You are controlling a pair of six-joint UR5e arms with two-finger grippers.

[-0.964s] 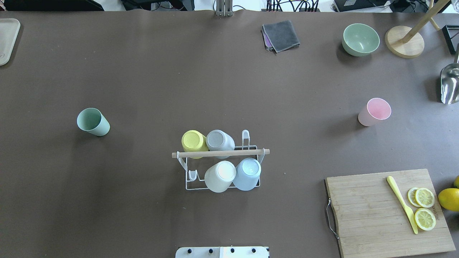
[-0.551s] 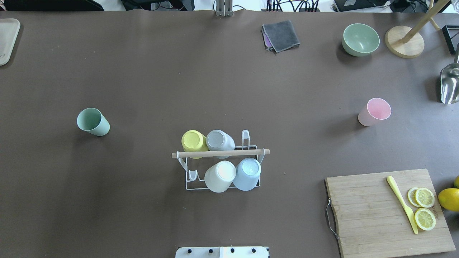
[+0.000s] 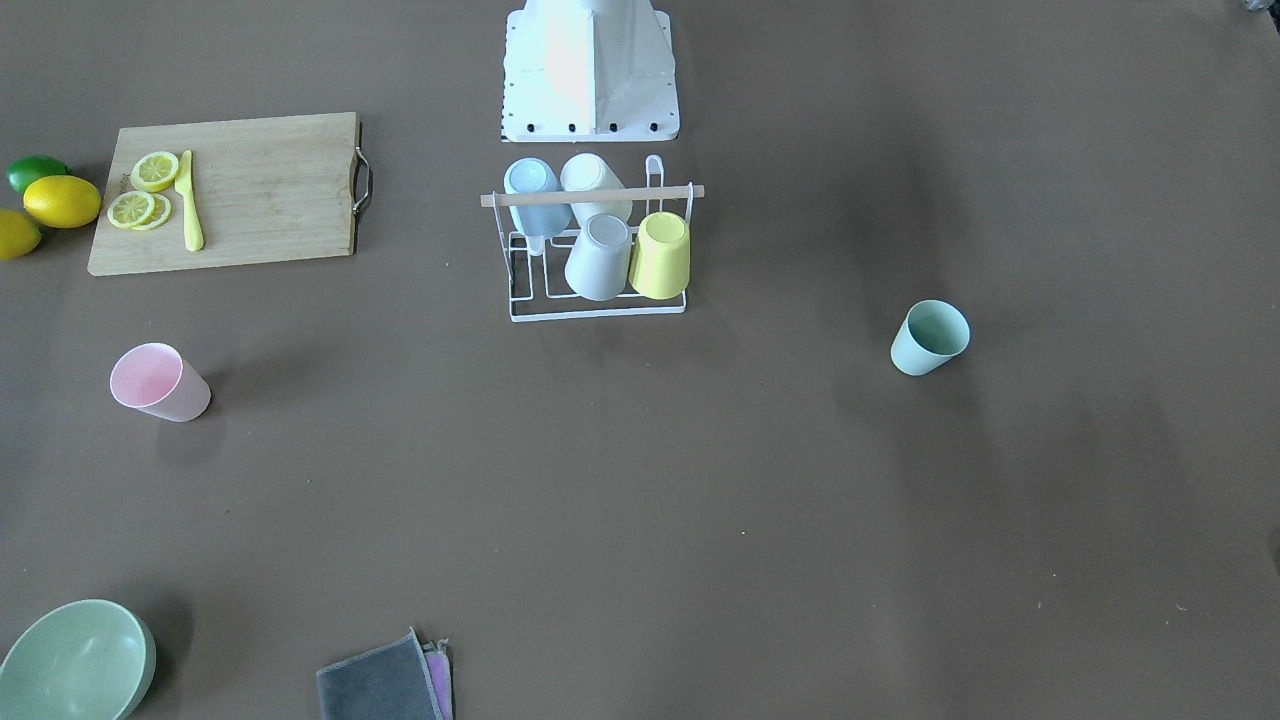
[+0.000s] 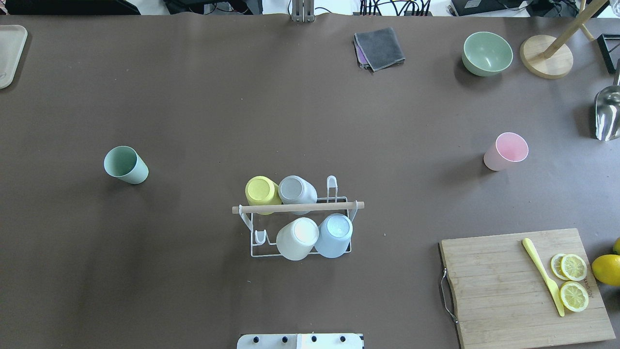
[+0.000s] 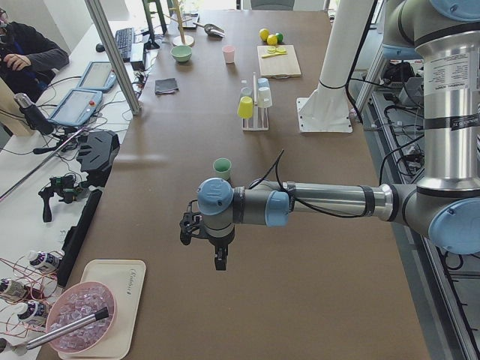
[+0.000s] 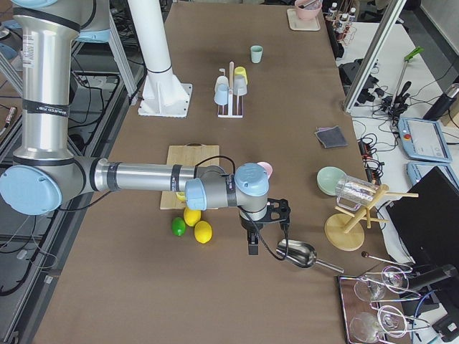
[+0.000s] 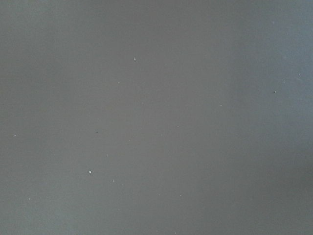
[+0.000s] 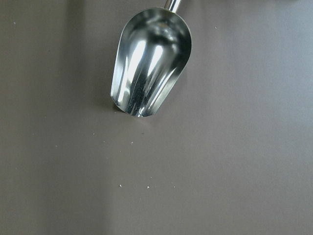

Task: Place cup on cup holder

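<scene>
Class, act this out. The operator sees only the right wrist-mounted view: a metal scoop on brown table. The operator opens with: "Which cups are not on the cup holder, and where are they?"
Observer: Two. A pink cup stands mouth up on the robot's right side.
Operator: And the other?
Observer: A green cup stands mouth up on the robot's left side.
Operator: Is there room on the holder?
Observer: The cup holder carries four upturned cups, and two prongs are bare.

A yellow knife (image 4: 543, 275) and lemon slices (image 4: 574, 296) lie on the wooden cutting board (image 4: 499, 291), a green bowl (image 4: 487, 53) well apart.
</scene>
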